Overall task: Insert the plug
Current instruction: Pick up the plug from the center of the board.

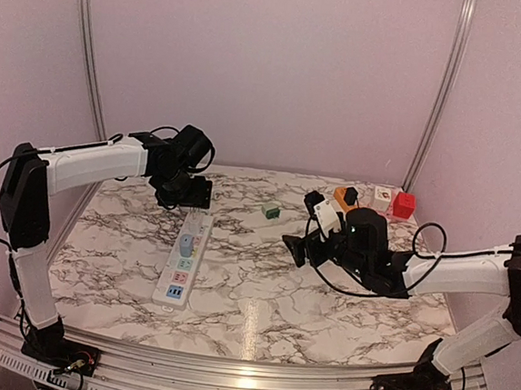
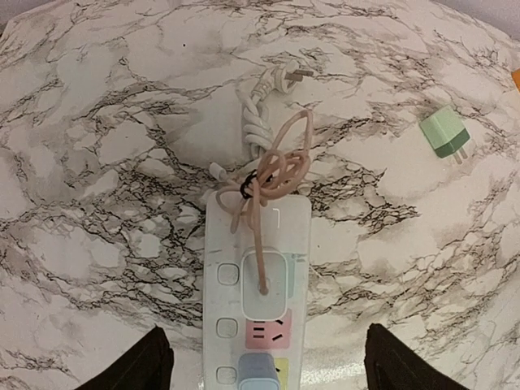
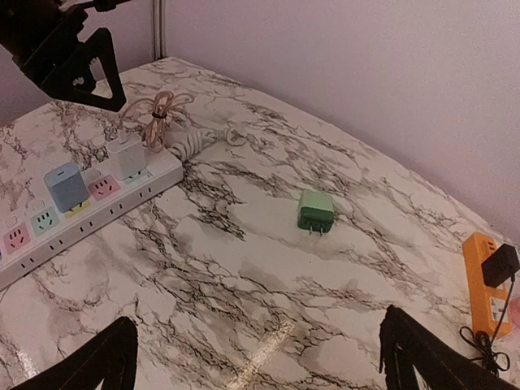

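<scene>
A white power strip (image 2: 218,244) lies lengthwise on the marble table. A white plug (image 2: 264,284) with a coiled pink cable (image 2: 276,166) sits in the strip's far socket. My left gripper (image 2: 264,361) hovers above it, open, with its fingers apart on either side of the strip and touching nothing. A blue plug (image 2: 258,372) sits two sockets nearer, with a bare pink socket between them. A green plug (image 3: 315,211) lies loose on the table. My right gripper (image 3: 260,357) hangs open and empty, well short of the green plug. From above, the left gripper (image 1: 188,191) is over the strip's far end.
The strip's white cord (image 2: 258,122) is bundled just beyond its far end. At the back right stand an orange power strip (image 3: 481,284) carrying a black plug (image 3: 500,264), a red block (image 1: 404,205) and a white block (image 1: 383,197). Walls close in the table's back and sides.
</scene>
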You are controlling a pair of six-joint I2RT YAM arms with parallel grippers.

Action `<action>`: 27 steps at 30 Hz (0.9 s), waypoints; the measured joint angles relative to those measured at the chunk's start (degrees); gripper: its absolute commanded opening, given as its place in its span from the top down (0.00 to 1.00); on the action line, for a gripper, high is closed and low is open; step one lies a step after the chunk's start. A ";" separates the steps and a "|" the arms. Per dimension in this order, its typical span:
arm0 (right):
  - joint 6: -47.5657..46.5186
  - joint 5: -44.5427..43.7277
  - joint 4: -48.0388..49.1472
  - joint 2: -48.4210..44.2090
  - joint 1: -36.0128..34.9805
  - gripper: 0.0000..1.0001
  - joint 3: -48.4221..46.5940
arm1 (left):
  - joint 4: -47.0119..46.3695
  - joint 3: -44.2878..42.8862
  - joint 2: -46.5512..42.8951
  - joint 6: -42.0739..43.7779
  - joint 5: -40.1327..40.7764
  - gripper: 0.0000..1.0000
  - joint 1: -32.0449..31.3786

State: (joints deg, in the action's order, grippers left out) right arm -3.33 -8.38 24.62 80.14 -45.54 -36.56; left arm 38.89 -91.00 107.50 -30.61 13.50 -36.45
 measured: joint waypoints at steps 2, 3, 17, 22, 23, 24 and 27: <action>0.13 0.74 -2.03 1.95 0.20 0.02 -3.93 | 0.00 0.26 -1.07 -0.07 -0.02 0.14 0.00; 0.15 1.07 -2.99 2.99 0.22 0.02 -5.95 | -0.04 0.57 -1.64 -0.07 -0.04 0.14 0.00; 0.39 7.45 -17.46 24.39 7.28 0.05 -33.05 | 0.00 5.66 -6.73 -0.81 -1.05 0.01 0.00; 0.26 10.78 -20.37 32.24 11.17 0.07 -39.08 | 0.00 6.16 -8.81 -1.36 -1.79 0.01 -0.02; 0.13 11.32 -20.90 33.83 11.78 0.07 -40.52 | 0.00 6.29 -9.22 -1.40 -1.97 0.01 -0.04; 0.00 11.78 -21.24 35.01 12.11 0.07 -41.64 | 0.00 6.43 -9.70 -1.46 -2.12 0.01 -0.07; -1.01 12.76 -22.25 38.60 12.94 0.07 -45.29 | 0.00 6.49 -10.73 -1.62 -2.58 0.01 -0.22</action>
State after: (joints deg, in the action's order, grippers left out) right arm -4.34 4.38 2.37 118.74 -32.60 -81.84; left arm 38.89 -84.51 96.77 -32.23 10.92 -36.67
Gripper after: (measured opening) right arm 0.929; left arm 0.988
